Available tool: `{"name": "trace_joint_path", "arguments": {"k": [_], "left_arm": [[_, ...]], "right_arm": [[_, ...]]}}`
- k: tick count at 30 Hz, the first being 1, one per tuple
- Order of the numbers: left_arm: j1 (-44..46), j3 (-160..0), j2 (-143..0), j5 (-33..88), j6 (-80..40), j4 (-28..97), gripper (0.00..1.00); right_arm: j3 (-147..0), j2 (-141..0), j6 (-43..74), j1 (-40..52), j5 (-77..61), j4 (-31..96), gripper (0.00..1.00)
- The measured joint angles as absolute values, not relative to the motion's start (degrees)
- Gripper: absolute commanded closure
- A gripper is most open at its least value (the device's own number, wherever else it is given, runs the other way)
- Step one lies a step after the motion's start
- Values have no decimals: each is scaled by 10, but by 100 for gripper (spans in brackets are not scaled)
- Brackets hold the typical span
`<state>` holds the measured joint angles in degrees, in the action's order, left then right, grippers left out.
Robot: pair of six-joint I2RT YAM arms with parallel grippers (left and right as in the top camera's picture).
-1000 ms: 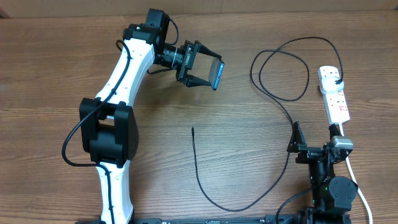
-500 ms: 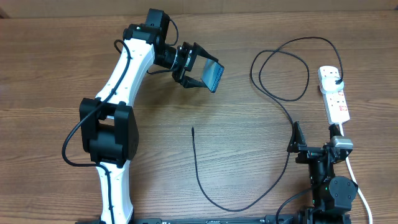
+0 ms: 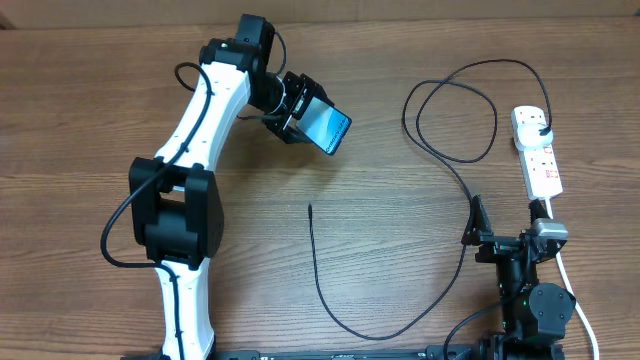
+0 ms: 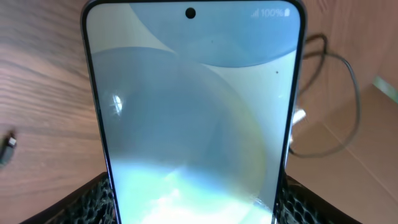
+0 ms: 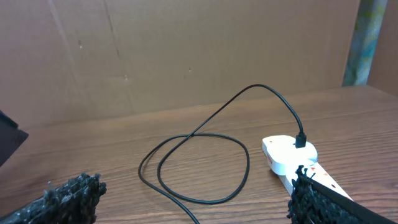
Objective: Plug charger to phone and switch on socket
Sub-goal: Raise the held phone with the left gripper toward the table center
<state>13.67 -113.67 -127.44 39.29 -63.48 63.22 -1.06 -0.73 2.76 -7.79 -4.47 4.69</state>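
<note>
**A:** What is held by the left gripper (image 3: 310,117)?

**B:** The phone (image 3: 329,125) is clamped by its two long edges near one end. Black meshed pads (image 4: 93,200) are pressed against either side. It is held off the wood and tilted, with the screen turned upward, well to the left of the socket (image 3: 540,160).

**A:** And the right gripper (image 3: 505,222)?

**B:** It is spread wide with nothing in it. It is placed just in front of the socket's near end, without touching.

**A:** How is the surface described?

**B:** A flat, matt table (image 3: 80,120) of brown wood grain is seen. Behind the socket the far edge is closed off by a plain cardboard wall (image 5: 155,50).

**A:** Where is the charger (image 3: 316,268) laid?

**B:** Its white plug is seated in the socket's far outlet. The thin cable is looped once to the left of the socket, run down past the right gripper and curved back. Its small tip is left on bare wood, far left of the socket.

**A:** What room is left for moving?

**B:** Open wood is left between socket and phone, crossed only by the cable. A white cord (image 3: 566,280) is led from the socket's near end towards the front edge.

**A:** Shapes and materials?

**B:** The socket is long, white hard plastic, marked in red. The phone is slim, glossy glass with rounded corners, a black rim and a pale blue screen.
</note>
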Motion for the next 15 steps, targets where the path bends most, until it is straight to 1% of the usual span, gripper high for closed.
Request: {"name": "trace_joint_path", "arguments": {"k": [8, 15], "left_arm": [[147, -1137, -1274, 296, -635, 636, 96], [146, -1137, -1274, 257, -635, 637, 96]], "right_arm": [[-11, -7, 28, -78, -45, 47, 0], [-11, -7, 28, -78, -43, 41, 0]]}}
